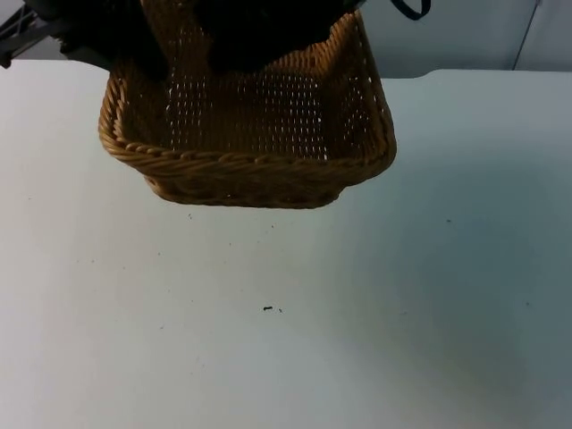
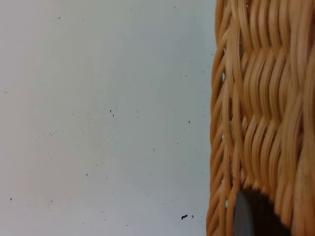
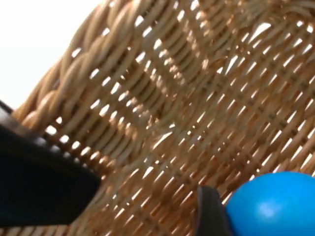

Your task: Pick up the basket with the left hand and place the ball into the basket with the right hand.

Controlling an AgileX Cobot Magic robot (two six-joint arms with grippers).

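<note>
Above the white table [image 1: 286,340], left gripper [image 2: 256,216] clamps the raised wicker basket [image 1: 250,161]; right gripper [image 3: 206,216], over its interior, grips the blue ball [image 3: 273,204].

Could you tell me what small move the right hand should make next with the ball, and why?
Probably open the right hand and release the blue ball: it is over the woven floor inside the basket, which the left hand holds above the table.

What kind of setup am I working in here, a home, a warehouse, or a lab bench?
Most likely a lab bench: a bare white table top ending at a plain grey partition wall, with just a lifted wicker basket and a blue ball as props.
</note>
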